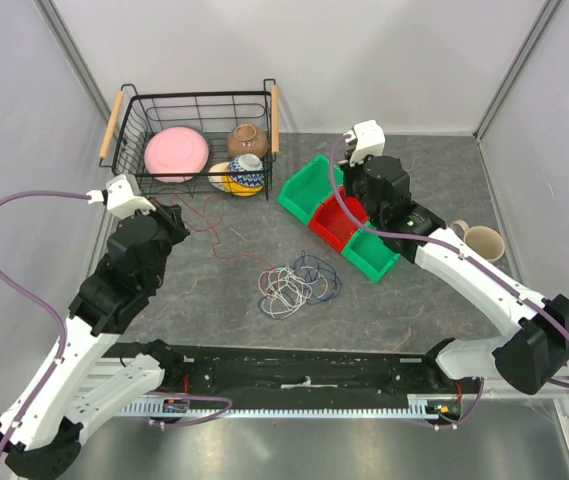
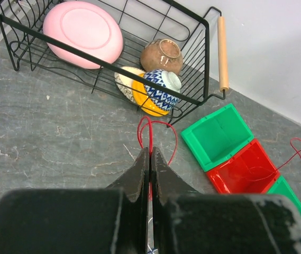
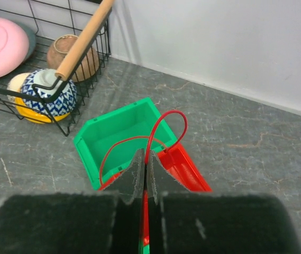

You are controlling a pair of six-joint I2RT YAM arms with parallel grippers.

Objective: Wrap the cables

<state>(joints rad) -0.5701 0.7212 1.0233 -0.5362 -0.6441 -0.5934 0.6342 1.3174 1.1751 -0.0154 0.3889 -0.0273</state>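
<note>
A thin red cable (image 1: 226, 240) runs across the table from my left gripper (image 1: 182, 222) to the tangle mid-table. My left gripper (image 2: 150, 151) is shut on it, and a red loop (image 2: 158, 126) sticks out past the fingertips. My right gripper (image 1: 348, 200) hovers over the red bin (image 1: 336, 224). In the right wrist view it (image 3: 145, 156) is shut on a separate red cable (image 3: 175, 117), which arches over the green bin (image 3: 124, 135). A loose tangle of blue, white and red cables (image 1: 299, 283) lies mid-table.
A black wire basket (image 1: 269, 125) with wooden handles stands at the back left and holds a pink plate (image 1: 176, 153) and several bowls. Green, red and green bins stand in a diagonal row, the last green one (image 1: 372, 254) nearest. A beige mug (image 1: 482, 241) stands at the right.
</note>
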